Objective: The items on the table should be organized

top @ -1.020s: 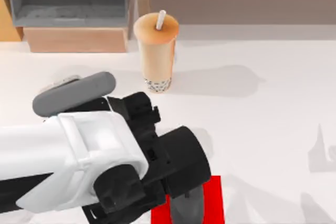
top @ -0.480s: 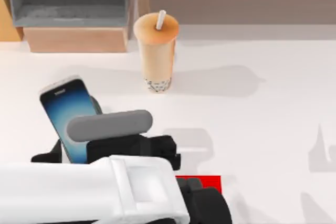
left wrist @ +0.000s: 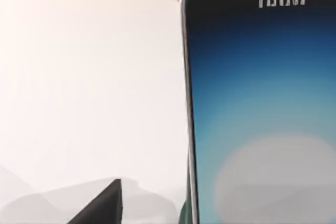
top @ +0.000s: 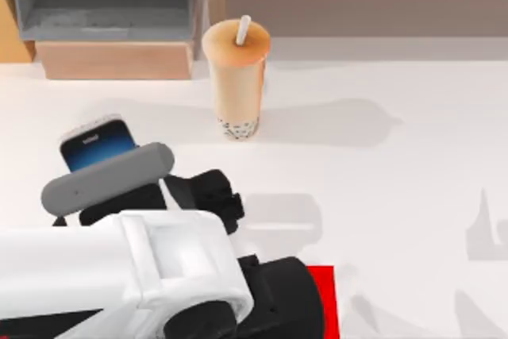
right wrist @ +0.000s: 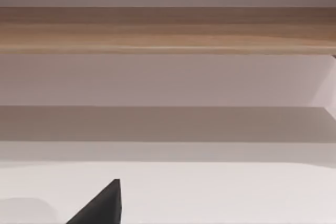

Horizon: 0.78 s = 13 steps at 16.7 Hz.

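table [top: 413, 196] looks unchanged, but the left arm [top: 119, 275] slid back up-left since half a sec ago, covering most of the phone [top: 95, 144] again. cup [top: 236, 77] hasn't budged. phone sits right in front of the left end effector; can't tell its grip.

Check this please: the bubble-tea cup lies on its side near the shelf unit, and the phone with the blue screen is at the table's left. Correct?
Not quite. In the top view the bubble-tea cup stands upright near the shelf unit, straw pointing up. The phone is at the table's left, as you say.
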Tool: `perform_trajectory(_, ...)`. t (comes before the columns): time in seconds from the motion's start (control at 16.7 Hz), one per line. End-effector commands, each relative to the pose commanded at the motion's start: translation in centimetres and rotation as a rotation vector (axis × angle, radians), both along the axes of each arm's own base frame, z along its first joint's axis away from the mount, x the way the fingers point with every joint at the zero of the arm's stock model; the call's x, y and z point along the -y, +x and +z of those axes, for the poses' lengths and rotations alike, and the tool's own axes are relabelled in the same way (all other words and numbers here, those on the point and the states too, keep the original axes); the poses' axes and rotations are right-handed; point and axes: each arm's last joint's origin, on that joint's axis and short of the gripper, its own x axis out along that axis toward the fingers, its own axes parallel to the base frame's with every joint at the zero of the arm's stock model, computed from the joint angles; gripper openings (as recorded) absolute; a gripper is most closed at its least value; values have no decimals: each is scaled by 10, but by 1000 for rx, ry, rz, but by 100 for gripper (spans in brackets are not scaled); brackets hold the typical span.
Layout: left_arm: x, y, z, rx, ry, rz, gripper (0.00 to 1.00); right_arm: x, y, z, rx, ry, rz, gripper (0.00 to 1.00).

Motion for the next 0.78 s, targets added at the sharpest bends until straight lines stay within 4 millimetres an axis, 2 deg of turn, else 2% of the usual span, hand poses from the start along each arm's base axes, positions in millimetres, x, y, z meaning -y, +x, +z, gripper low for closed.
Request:
perform_trajectory(0.36, 0, 0, 5, -4, -30, -8, 100, 0, 0, 0, 0, 0, 0, 100)
perform_trajectory(0.6, -11, 3, 32, -2, -220, -39, 100, 0, 0, 0, 0, 0, 0, 100)
perform_trajectory(0.78, -32, 6, 58, 16, -406, -89, 100, 0, 0, 0, 0, 0, 0, 100)
